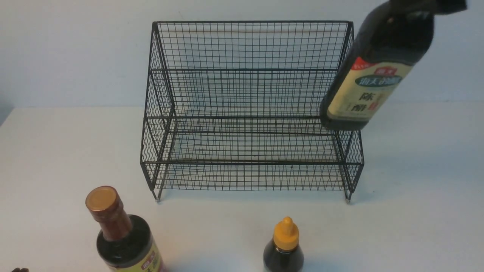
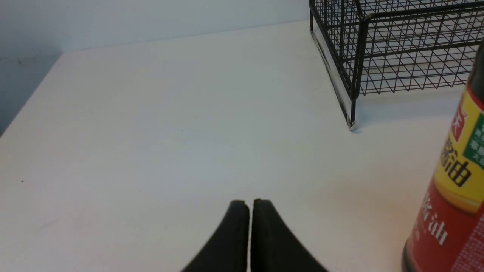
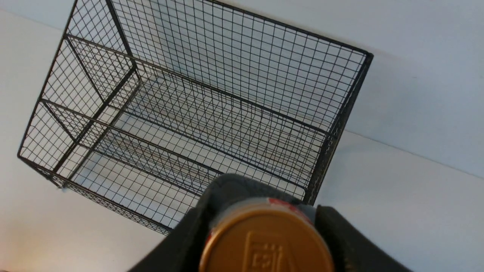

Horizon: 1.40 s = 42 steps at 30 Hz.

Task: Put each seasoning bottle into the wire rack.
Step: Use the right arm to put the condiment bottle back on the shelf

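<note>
The right end effector [image 3: 262, 217] is grasping the tall gold-capped bottle [image 1: 378, 71] at its top, clamping the neck from both sides just under the cap. This bottle is hanging in the air above the bench [image 1: 416, 211]. It is leaning, with its base pointing to the left and its top to the right. In the front view its base is overlapping the right end of the wire rack [image 1: 245, 113], at about the level of the upper tier's front edge. I cannot tell whether it is touching the wire there. Its cream label with the green oval is facing the front camera.

The brown-necked bottle [image 1: 121, 234] is standing upright on the bench, in front of the rack's left corner and apart from it. The small bottle [image 1: 284, 245] with the orange-yellow cap is also standing on the bench in front of the rack, more toward the right side. The left end effector [image 2: 249, 204] is clenched, with its two tips pressing together and nothing between them. It is pointing over the bare bench, near the brown-necked bottle.
</note>
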Motion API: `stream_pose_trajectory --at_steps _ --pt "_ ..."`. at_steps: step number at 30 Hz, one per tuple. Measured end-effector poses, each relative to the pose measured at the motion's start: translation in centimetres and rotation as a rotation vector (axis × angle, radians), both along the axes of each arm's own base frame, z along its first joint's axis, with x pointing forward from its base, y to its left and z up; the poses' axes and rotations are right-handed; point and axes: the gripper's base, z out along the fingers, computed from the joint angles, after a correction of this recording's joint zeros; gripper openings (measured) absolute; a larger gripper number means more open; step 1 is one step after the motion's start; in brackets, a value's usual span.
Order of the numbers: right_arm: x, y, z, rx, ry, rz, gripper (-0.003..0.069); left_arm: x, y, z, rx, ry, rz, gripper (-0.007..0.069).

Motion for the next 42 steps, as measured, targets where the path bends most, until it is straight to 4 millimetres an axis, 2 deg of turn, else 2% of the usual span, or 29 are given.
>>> stream_pose_trajectory --at_steps 1,6,10,21,32,42 --pt "0.1 0.1 -0.1 -0.001 0.002 0.0 0.0331 0.0 0.0 0.0 0.0 0.0 0.0 -0.0004" --pt "3.4 2.0 -3.1 -0.08 0.061 -0.008 0.0331 0.0 0.0 0.0 0.0 0.0 0.0 -0.0004" --pt "4.9 2.6 -4.7 -0.131 0.093 -0.021 0.0331 0.0 0.0 0.0 0.0 0.0 0.0 -0.0004" --pt "7.4 4.4 -8.5 -0.186 0.194 -0.042 0.0331 0.0 0.0 0.0 0.0 0.0 0.0 -0.0004" --pt "8.5 5.0 -10.4 -0.17 0.257 -0.117 0.0331 0.0 0.0 0.0 0.0 0.0 0.0 -0.0004" --pt "8.7 5.0 -10.5 -0.16 0.255 -0.138 0.0331 0.0 0.0 0.0 0.0 0.0 0.0 -0.0004"
